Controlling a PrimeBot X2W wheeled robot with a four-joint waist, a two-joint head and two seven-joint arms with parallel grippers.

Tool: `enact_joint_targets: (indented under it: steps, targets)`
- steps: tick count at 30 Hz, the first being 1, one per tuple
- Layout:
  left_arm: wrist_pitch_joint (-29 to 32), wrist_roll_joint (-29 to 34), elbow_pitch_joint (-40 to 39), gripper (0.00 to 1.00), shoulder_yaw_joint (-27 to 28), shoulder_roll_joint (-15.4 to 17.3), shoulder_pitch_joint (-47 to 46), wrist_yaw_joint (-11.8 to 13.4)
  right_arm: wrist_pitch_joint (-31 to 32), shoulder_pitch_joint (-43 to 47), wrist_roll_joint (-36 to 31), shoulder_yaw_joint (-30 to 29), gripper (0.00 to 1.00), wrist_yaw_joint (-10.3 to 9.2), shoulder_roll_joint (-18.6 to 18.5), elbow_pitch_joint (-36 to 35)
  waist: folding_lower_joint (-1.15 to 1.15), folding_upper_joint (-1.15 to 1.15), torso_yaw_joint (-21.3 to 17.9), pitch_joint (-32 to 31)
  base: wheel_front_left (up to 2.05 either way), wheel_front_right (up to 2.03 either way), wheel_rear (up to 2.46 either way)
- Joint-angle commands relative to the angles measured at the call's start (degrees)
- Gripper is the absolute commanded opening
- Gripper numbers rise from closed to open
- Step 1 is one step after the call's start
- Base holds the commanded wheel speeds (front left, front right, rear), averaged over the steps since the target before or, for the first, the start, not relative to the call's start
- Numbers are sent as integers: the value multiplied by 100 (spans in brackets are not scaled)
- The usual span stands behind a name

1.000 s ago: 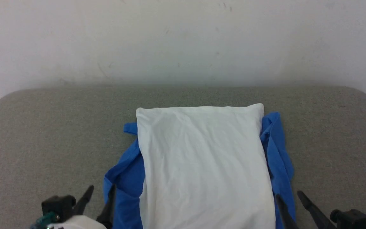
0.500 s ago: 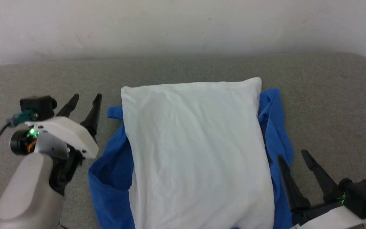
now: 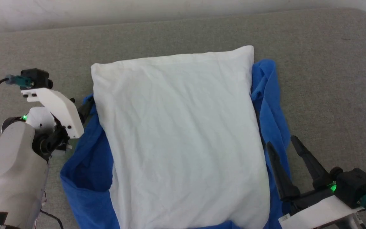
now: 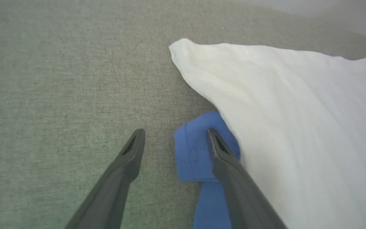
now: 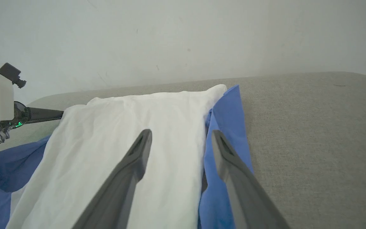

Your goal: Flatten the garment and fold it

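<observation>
**A:** Where was the garment?

**B:** It lay spread on the grey padded surface, straight ahead of the robot and between its two arms. The pale wall stood beyond the surface's far edge.

**A:** Which way did it run?

**B:** Its long axis went from the robot's side away toward the wall, leaning a little to the left at the far end. A straight white edge with two corners formed the far end. The near end ran out of the head view. The white body faced up, plain and lightly creased.

**A:** How many of each thing?

**B:** There was one garment with two blue sleeves. The left sleeve bunched along the left side, and the right sleeve lay in a narrow strip along the right side. Both sleeves pointed toward the far end. One cuff poked out from under the white cloth near the far left corner.

**A:** And the grippers?

**B:** Two, each with two dark fingers. The left gripper had its jaws spread wide and gripped nothing. One finger sat over the cuff and the other over bare grey surface. I could not tell whether either touched.

**A:** The right one?

**B:** The right gripper was also released, jaws apart. It sat at the near right side by the right sleeve, with nothing between its fingers.
</observation>
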Motion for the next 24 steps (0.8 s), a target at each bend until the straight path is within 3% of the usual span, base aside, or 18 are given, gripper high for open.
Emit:
enact_joint_targets:
  steps: [1,8,9,11,12,15,18,24]
  targets:
    - [47,-14,63,100,-60,32,-82,-32,-42,-93,9,12,100,-5,13,27,-2,-1,-167,176,0,0,0]
    - [841,-59,577,100,-741,125,-43,-44,-103,-146,75,47,100,-5,14,175,-2,-1,-269,235,0,0,0]
    - [1038,-53,580,85,-921,146,-14,-44,-105,-148,78,48,100,-5,14,193,-2,-1,-275,228,0,0,0]
    - [1391,-105,513,8,-1255,175,58,-45,-102,-146,99,36,100,-5,14,224,-2,-1,-274,202,0,0,0]
    - [1510,-133,455,0,-1395,197,87,-45,-101,-142,104,22,100,-5,14,233,-2,-1,-266,188,0,0,0]
    - [1596,-252,367,0,-1619,267,144,-45,-88,-144,131,-4,100,-5,14,265,-2,-1,-226,132,0,0,0]
    - [1176,-178,438,0,-1586,371,83,-27,-67,-138,133,-25,100,-5,14,300,-2,-1,-172,11,0,0,0]
    - [-289,207,491,0,-1276,585,-163,564,-12,-24,93,-256,100,-5,14,318,-2,-1,29,-435,0,0,0]
